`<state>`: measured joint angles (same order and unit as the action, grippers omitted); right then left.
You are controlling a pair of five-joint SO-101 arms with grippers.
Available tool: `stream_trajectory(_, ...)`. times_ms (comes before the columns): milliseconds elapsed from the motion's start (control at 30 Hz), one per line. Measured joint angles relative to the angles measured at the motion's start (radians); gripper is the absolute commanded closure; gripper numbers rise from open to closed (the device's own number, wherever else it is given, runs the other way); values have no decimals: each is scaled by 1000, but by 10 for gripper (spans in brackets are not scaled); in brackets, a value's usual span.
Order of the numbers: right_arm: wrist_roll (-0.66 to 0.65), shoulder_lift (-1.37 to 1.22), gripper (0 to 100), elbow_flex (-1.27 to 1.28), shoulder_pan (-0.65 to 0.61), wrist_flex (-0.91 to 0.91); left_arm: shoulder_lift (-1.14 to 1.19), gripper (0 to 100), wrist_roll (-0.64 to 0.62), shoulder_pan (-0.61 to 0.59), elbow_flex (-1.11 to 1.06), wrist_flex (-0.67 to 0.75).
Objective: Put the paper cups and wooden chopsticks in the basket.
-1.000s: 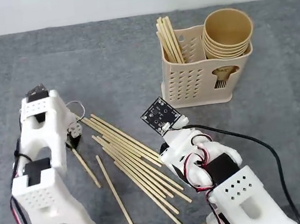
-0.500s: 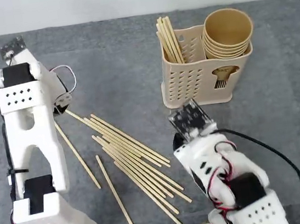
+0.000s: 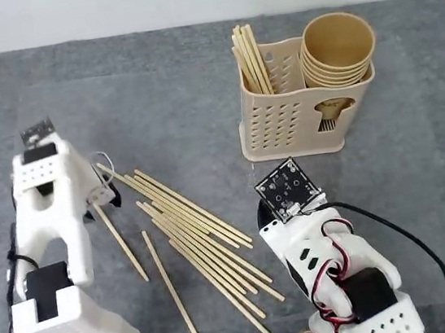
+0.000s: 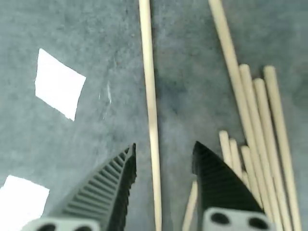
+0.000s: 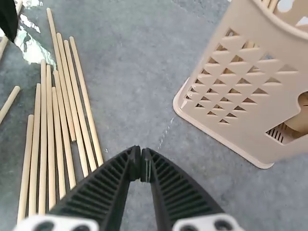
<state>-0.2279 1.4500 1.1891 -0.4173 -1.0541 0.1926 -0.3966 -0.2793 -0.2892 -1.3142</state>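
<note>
White plastic shells on left arm [image 3: 46,208] and right arm [image 3: 335,271], with perforated housings, black servo blocks, thin red, black and white wires, 1 thick black cable [image 3: 406,231] on the right, and black ribbed fingers [image 5: 113,180].

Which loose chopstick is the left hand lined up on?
The lone chopstick lying apart from the bundle: it runs between the open fingers of the left hand, while the rest lie off to one side.

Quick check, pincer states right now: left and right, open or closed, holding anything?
Left pincer: open, astride a single chopstick, not gripping it.
Right pincer: closed, holding nothing.
</note>
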Motion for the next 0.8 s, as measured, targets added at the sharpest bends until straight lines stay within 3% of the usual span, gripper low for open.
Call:
stream_trajectory(300, 0, 0, 990, 0, 0, 0, -15, 805, 8, 0, -213, 230)
stream_trajectory(500, 0, 0, 990, 0, 0, 0, -41, 992, 8, 34, -264, 310)
stream_trajectory(567, 0, 0, 990, 0, 0, 0, -38, 978, 3, 60, -262, 341)
stream_trajectory(800, 0, 0, 990, 0, 0, 0, 81, 990, 3, 75, -123, 247)
